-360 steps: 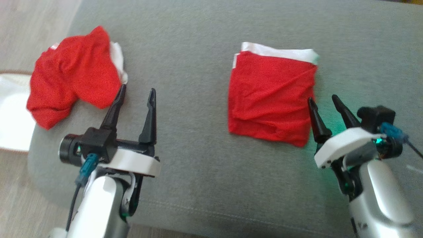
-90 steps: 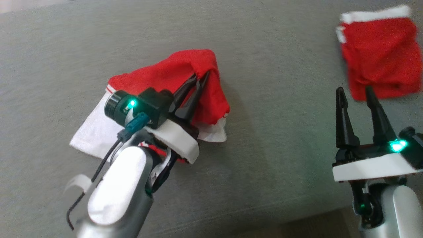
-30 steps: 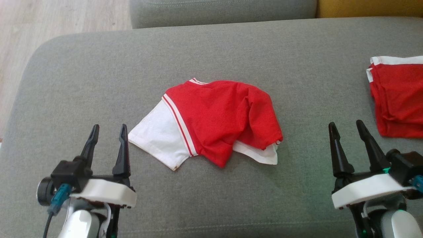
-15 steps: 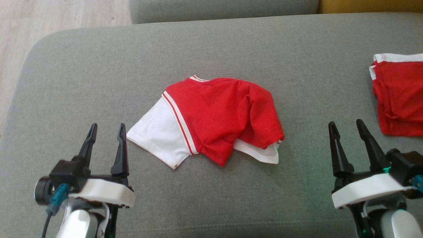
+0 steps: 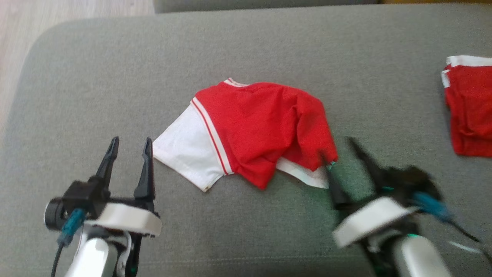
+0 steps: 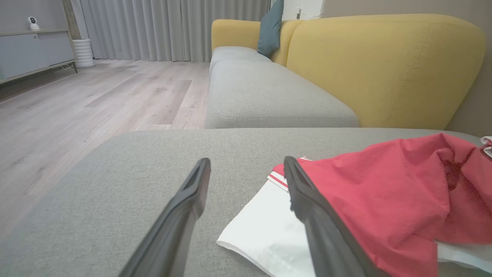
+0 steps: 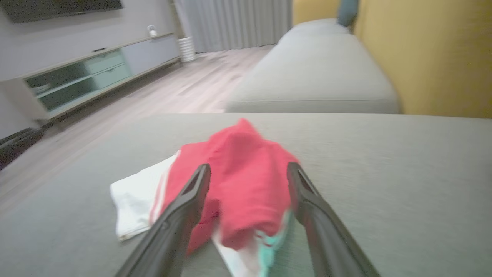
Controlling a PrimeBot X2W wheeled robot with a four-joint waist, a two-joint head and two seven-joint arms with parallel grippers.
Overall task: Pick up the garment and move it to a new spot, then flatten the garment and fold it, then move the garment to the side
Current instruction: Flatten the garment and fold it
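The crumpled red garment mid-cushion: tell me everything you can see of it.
The garment is a red shirt of thin, soft-looking fabric with a white sleeve edged in red and white stripes. It lies crumpled, not flat, midway on the grey cushion, with white cloth peeking from under its near edge. The open right gripper is at its right corner; blur hides any contact. The open left gripper stands close beside the sleeve.

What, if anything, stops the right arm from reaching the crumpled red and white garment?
Probably nothing. The right gripper is open, pointing at the garment from close by its right edge, with nothing lying on the grey cushion between them. The folded red garment lies off to the right, clear of that path.
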